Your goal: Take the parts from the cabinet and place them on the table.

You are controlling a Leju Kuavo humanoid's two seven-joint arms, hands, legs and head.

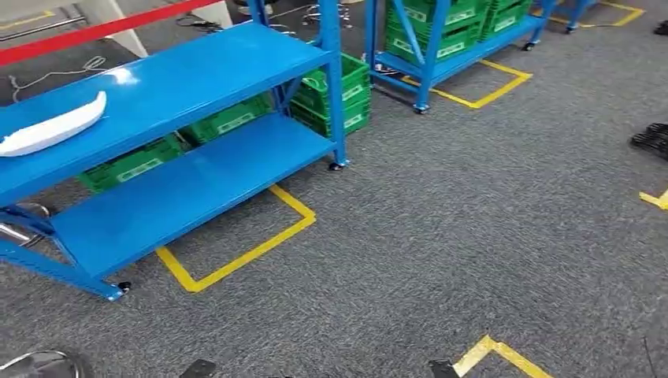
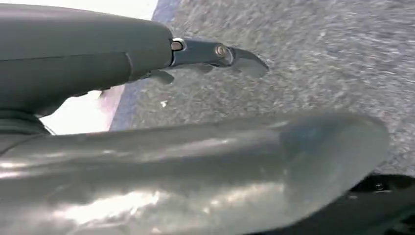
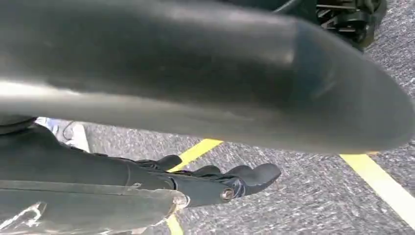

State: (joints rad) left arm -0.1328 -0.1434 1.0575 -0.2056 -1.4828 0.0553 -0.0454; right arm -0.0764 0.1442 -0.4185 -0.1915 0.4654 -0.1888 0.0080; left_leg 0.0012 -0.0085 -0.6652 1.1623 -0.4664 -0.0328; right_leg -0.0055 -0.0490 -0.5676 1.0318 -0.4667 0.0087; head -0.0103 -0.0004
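Observation:
A long white curved part lies on the top shelf of the blue cabinet rack at the left of the head view. The rack's lower shelf is bare. In the left wrist view my left hand hangs over grey carpet, its dark fingers stretched out and apart from the thick thumb, holding nothing. In the right wrist view my right hand hangs over carpet too, with its fingers extended and nothing in them.
Green crates stand on the floor behind the rack. A second blue rack with green crates stands farther back. Yellow tape marks the grey carpet around the rack's foot. Open carpet spreads to the right.

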